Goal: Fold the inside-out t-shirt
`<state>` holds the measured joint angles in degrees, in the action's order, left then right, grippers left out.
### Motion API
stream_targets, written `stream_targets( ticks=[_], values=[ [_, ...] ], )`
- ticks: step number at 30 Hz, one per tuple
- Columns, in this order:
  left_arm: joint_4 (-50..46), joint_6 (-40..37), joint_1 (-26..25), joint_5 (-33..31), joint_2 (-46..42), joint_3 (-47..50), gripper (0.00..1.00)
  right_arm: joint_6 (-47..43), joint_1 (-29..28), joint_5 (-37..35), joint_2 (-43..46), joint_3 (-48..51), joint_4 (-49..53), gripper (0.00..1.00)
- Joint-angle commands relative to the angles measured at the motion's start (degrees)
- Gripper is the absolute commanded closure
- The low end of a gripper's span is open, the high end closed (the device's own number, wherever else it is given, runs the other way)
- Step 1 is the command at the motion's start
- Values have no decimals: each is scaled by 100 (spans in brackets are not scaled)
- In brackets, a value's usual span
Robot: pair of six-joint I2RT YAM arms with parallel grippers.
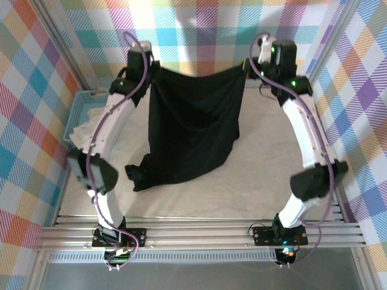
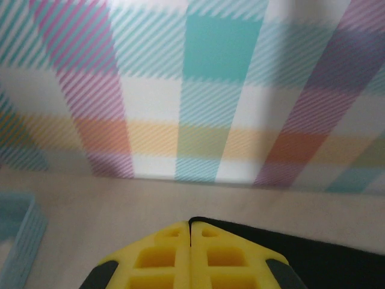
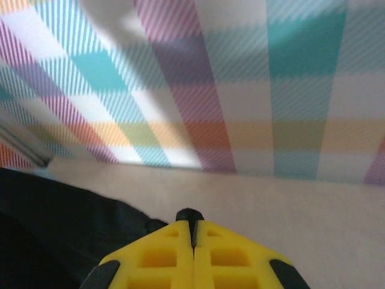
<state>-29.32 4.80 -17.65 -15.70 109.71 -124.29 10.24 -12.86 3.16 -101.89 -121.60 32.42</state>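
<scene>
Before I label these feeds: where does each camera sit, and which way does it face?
Top external: above, behind the bases, looking down at the table; both arms show, t-shirt hung between.
Left wrist: on the left arm, facing the plaid wall; left gripper shut on the t-shirt.
Right wrist: on the right arm, same wall; right gripper shut likewise.
Wrist views share wall and t-shirt.

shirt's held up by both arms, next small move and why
The left gripper and right gripper pinch the t-shirt along its top edge; it hangs stretched, bottom bunched on the table. So probably lower both toward the near edge to lay it flat.
</scene>
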Motion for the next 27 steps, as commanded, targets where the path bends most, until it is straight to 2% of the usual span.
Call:
stream_targets(
  ticks=[1,3,6,8,11,16,18,21,27],
  values=[
    [-588,-323,51,293,5,-2389,100,127,47,214,-179,-2186,17,100],
    [-787,-369,51,472,90,-3230,100,136,47,315,-347,-3096,270,100],
    [-749,-361,42,818,-361,-3232,100,136,47,475,-78,-3276,308,100],
    [-700,-364,4,1155,-792,-2766,100,77,53,534,340,-2762,207,100],
    [-367,-365,-71,1690,-1655,-1447,100,-53,49,507,1184,-1512,-5,100],
    [150,-74,-441,2463,-3338,1178,100,-252,48,202,2934,1212,-120,100],
    [433,185,-580,2319,-3833,2049,100,-250,47,124,3447,2017,-78,100],
    [408,477,-616,2098,-4160,2704,100,-188,47,268,3873,2495,360,100],
    [-100,566,-632,1665,-3543,3169,100,167,47,447,4115,3483,375,100]
  ],
)
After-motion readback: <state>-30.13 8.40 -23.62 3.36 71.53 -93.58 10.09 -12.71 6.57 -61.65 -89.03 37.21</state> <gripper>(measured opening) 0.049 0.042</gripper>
